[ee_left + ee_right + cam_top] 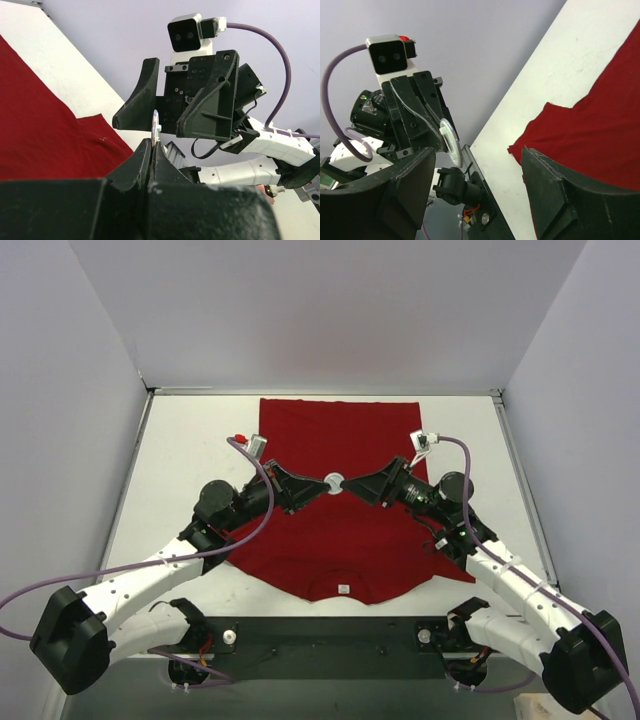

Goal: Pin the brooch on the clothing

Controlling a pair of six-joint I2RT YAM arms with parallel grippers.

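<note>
The clothing, a red T-shirt, lies flat on the white table with its collar label toward the arm bases. Both grippers meet above the middle of the shirt. The brooch, a small round white and silver disc, is pinched at its edge by my left gripper. In the left wrist view it stands on edge as the brooch just above the left gripper, whose jaws are pressed together. My right gripper faces it with fingers spread wide, and the brooch sits just off its left finger.
Grey walls close the table on three sides, with a raised rim along the right edge. The arm bases and a dark mount line the near edge. Purple cables loop from each wrist.
</note>
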